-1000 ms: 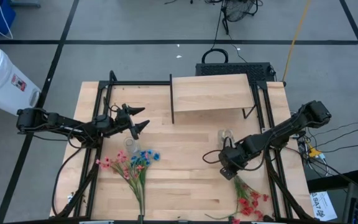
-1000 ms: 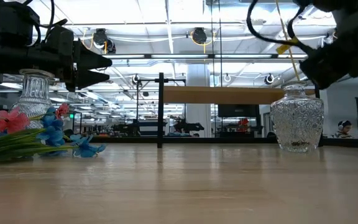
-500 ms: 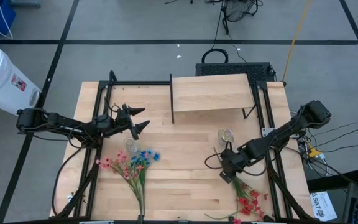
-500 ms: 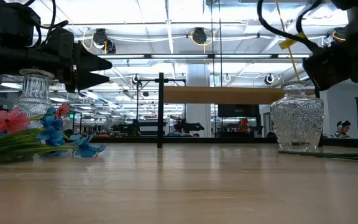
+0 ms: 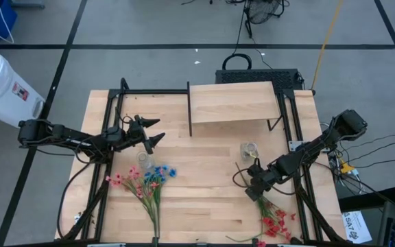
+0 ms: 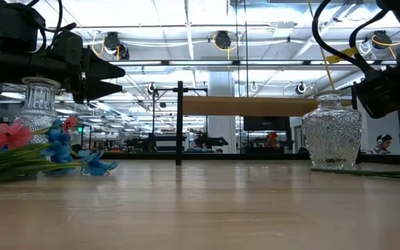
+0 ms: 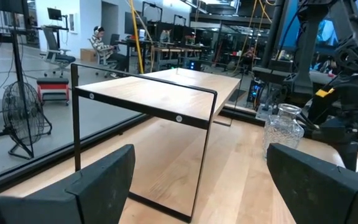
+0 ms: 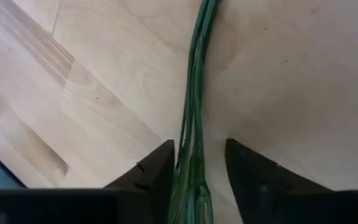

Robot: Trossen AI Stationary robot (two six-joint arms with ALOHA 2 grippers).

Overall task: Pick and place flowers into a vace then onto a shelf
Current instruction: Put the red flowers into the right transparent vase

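Right wrist view: right gripper (image 8: 197,163) straddles green stems (image 8: 194,118), not yet clamped.
Flowers (image 5: 274,221): light, floppy; grip mid-stem.
Left gripper (image 5: 153,132): open, 10 o'clock of the worktop (image 5: 204,199).

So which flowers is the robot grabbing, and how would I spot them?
Find the raised wooden shelf at the table's far edge, then come toward the near right corner, past the glass vase. The right gripper straddles green stems there; they end in the red flowers. The other bunch, on the left, has blue and pink blossoms.
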